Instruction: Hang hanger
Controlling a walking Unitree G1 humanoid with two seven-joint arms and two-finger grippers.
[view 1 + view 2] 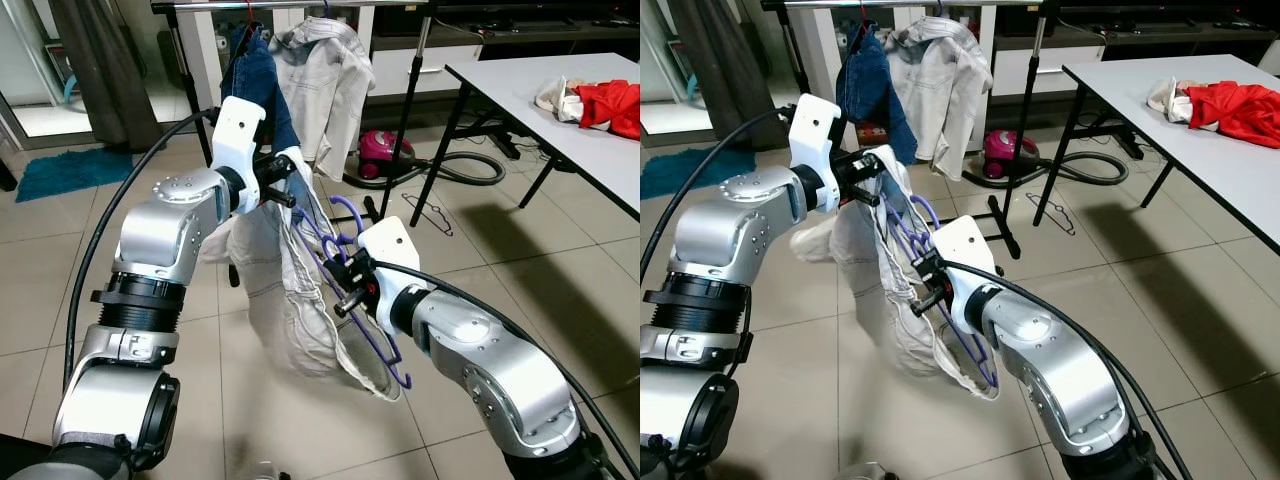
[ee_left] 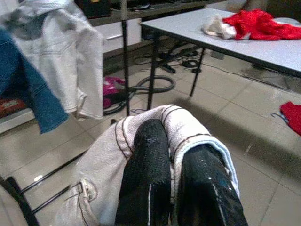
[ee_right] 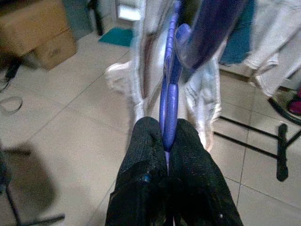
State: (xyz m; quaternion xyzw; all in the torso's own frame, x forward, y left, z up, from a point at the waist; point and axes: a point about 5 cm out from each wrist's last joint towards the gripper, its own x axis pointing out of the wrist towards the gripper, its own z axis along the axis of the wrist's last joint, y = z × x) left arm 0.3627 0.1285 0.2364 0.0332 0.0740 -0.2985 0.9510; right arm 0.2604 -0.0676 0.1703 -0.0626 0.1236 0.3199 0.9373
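Two end effectors share the load: the right end effector, mid-frame, is clamped narrow on the purple hanger, while the left end effector, higher and left of centre, is pinched on the pale garment draped over it. The hanger's long axis slants down toward the lower right, its hook pointing up. The rail runs along the top of the frame, above and beyond both, so the lift probably goes up and forward; the left one is nearer it.
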